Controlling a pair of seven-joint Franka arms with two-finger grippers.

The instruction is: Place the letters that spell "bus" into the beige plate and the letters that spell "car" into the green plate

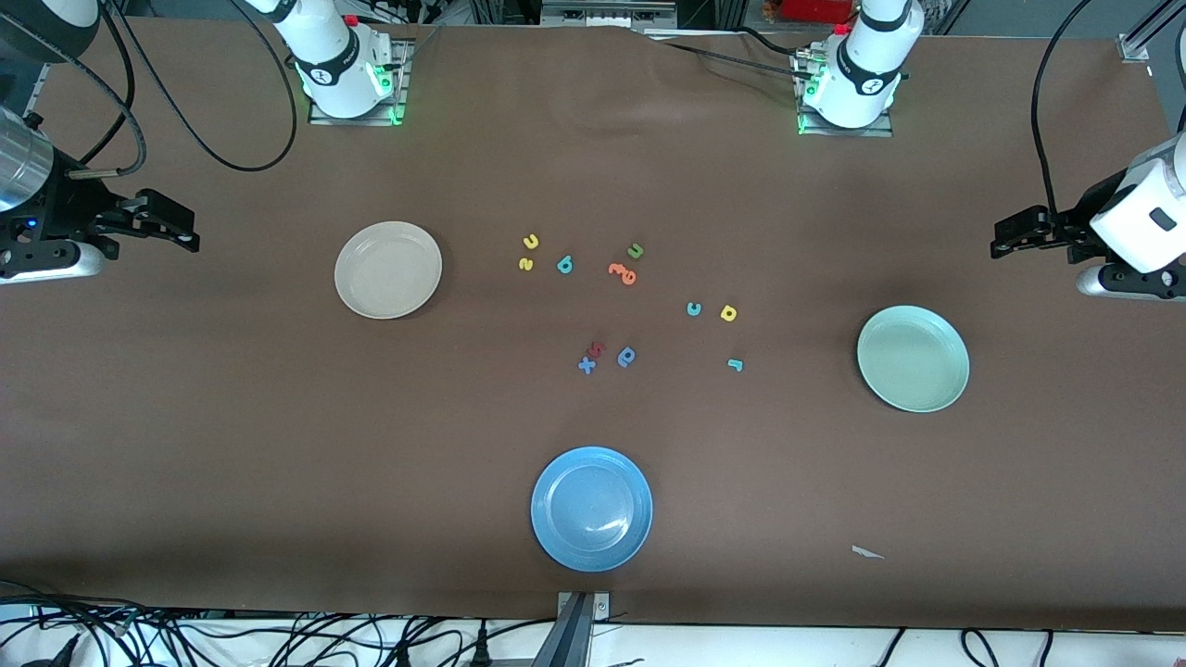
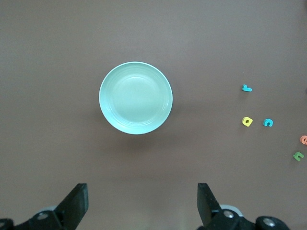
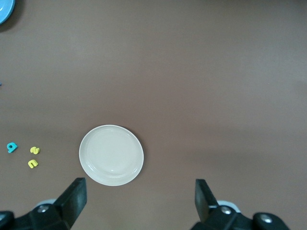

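Front view shows both plates empty, the beige plate (image 1: pixel 388 270) toward the right arm's end and the green plate (image 1: pixel 913 358) toward the left arm's, with every letter loose on the table (image 1: pixel 278 463) between them. Left tool (image 1: pixel 1028 233) and right tool (image 1: pixel 153 225) both hang wide and empty at the table's ends. Starting well likely means a straight drop over the teal "b" (image 1: pixel 564 266), clear of the yellow "s" (image 1: pixel 526 264); only the front view shows the blue "x" (image 1: pixel 586 365), while the left wrist view shows the teal "r" (image 2: pixel 246 88) more clearly.

No printed text is legible — only foam letters on the table (image 1: pixel 278 445) — among them a blue "x" (image 1: pixel 586 366).
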